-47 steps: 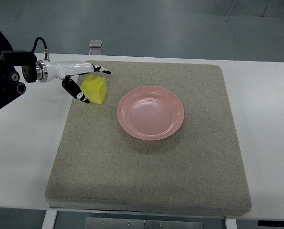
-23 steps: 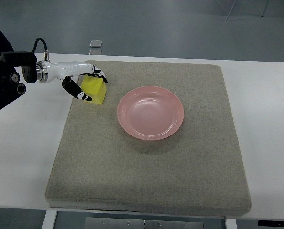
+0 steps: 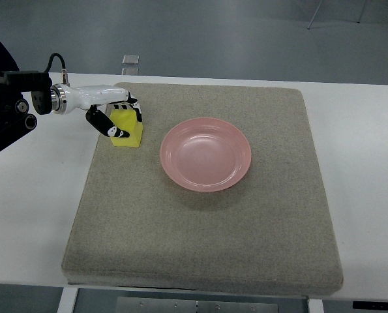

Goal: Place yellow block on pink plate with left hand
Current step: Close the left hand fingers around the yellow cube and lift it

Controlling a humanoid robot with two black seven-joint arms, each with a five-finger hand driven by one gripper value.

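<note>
The grasp is the step in hand: the left hand (image 3: 115, 116), glossy white with black fingertips, curls its fingers over the matte yellow block (image 3: 129, 130), which sits on the coarse grey mat (image 3: 200, 241) left of the smooth, round pink plate (image 3: 205, 154). Next comes a lift and a carry rightward to the plate.

You see a yellow block (image 3: 130, 128), pink plate (image 3: 205, 154), grey-beige mat (image 3: 207, 228) (speckled) and white table (image 3: 24, 208).
</note>
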